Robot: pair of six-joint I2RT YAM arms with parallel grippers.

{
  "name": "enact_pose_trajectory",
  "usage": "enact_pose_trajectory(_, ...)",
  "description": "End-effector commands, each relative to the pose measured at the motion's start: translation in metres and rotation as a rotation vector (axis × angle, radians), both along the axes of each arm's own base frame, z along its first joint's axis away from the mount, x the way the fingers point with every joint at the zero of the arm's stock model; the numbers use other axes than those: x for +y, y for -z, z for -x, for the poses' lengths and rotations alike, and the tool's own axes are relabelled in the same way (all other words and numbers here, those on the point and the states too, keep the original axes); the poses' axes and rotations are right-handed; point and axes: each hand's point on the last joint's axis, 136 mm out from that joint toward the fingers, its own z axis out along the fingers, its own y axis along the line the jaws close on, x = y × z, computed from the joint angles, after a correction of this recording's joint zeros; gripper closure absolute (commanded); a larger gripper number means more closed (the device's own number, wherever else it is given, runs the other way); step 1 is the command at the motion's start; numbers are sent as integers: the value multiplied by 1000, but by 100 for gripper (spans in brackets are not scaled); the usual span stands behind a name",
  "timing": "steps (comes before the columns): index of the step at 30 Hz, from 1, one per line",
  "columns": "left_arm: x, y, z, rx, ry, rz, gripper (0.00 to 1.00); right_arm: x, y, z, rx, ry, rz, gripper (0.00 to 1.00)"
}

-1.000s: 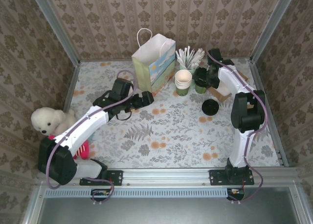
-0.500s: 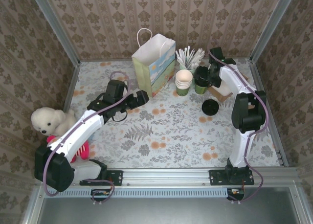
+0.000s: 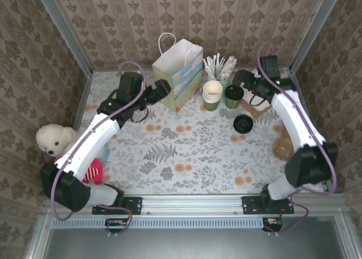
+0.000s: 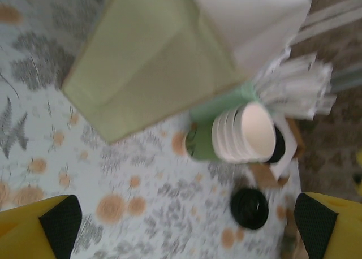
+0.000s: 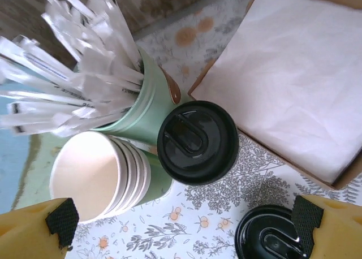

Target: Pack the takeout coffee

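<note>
**Right hand off the coffee, both hands wide**

Right arm has swung out toward the right edge. Its hand (image 3: 240,78) has drawn back from the takeout coffee (image 3: 233,95) and now sits just right of it, apart. Left arm has stretched toward the far left corner, and its hand (image 3: 162,90) is now beside the left face of the paper bag (image 3: 178,72).

Tabletop (image 3: 192,157) has a floral print cover, with patterned wallpaper walls on three sides.

Coffee is upright with its black lid on, near the far edge right of centre. It is just right of the stack of lidless cups (image 3: 212,94), in front of the straw holder (image 3: 218,67) and beside the napkin box (image 3: 255,107). A loose lid (image 3: 243,123) lies flat nearer the middle. A white teddy (image 3: 54,139) and a pink toy (image 3: 95,171) sit at the left edge.

Left arm runs long and diagonal from its base, wrist high. Right arm is bent at the right edge, forearm angled toward the far edge. In both wrist views the fingers sit at the frame corners, jaws wide, holding nothing.
</note>
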Motion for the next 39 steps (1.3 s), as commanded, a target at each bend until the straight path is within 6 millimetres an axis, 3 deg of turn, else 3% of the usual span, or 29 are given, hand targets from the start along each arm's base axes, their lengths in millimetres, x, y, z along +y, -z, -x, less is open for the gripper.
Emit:
enact_pose_trajectory(1,23,6,-18,84,-231,-26,0,-15,-25,32,-131,83,-12,0)
enact_pose_trajectory(5,20,17,-34,202,-342,-10,3,-31,-27,82,-187,159,-2,0)
enact_pose_trajectory(8,5,22,-46,264,-347,10,8,-43,-31,116,-242,177,65,0)
enact_pose_trajectory(13,-17,19,-68,244,-320,-3,11,-50,-32,147,-301,153,134,0)
enact_pose_trajectory(14,-19,20,-72,241,-323,-20,12,-50,-24,154,-274,152,137,0)
enact_pose_trajectory(19,-17,28,-87,238,-344,-106,21,-54,-7,162,-226,172,149,0)
enact_pose_trajectory(25,-16,33,-95,228,-324,-173,57,-63,-1,163,-212,220,173,0)
enact_pose_trajectory(29,-5,21,-93,185,-335,-210,80,-71,6,162,-195,253,186,0)
enact_pose_trajectory(34,15,0,-83,120,-335,-260,86,-89,27,161,-120,330,146,0)
enact_pose_trajectory(39,30,-2,-62,102,-292,-285,95,-108,55,158,-23,429,22,0)
